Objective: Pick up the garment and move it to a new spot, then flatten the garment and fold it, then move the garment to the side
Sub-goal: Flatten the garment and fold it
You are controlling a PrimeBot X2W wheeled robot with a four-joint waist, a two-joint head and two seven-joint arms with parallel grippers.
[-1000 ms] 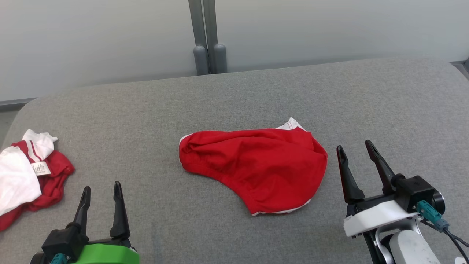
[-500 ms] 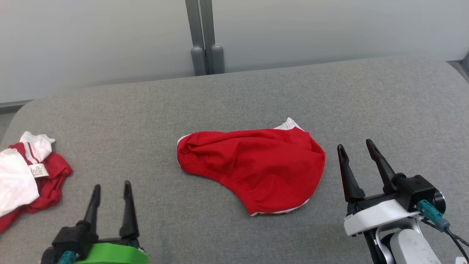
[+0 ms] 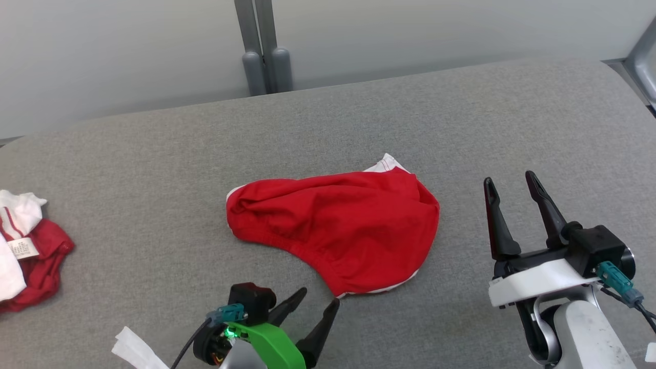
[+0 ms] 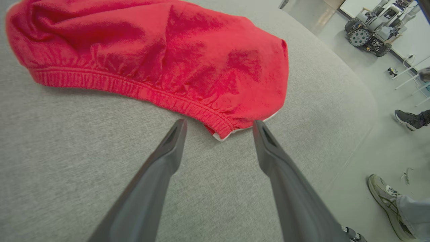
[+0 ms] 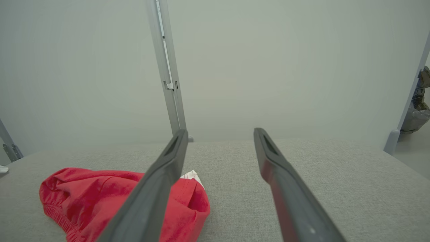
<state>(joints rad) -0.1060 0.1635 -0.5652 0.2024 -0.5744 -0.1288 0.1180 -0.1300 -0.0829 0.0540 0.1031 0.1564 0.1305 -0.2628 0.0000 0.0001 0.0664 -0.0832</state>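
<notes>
- Padding first: the grey padded top (image 3: 461, 128) carries everything. The red garment (image 3: 338, 230) lies crumpled but fairly flat near its middle, a little toward the near edge, with nothing holding it.
- Step in hand, as I judge it, is the opening pick-up: the garment is not yet lifted, flattened or folded.
- Left gripper (image 3: 319, 296) sits by the near edge with its fingers spread wide and its tips just at the garment's nearest corner. Right gripper (image 3: 509, 177) hovers to the garment's right, toward the right edge, its fingers likewise spread and empty.
- Next move calls for the left gripper to ease forward and down until the corner lies between its fingers, and then to pinch (thin cloth on a soft top, so a shallow bite could slip off or catch the padding).
- Head view adds a second heap of red and white clothes (image 3: 25, 261) at the left edge, well apart from the garment.
- Left wrist view makes plain a detail too small in the head view: the gathered elastic waistband (image 4: 134, 89) runs to the corner lying between the two fingertips, with a sliver of white beneath it.
- That same view also takes in a person's shoes (image 4: 383, 195) on the floor beyond the top's edge.
</notes>
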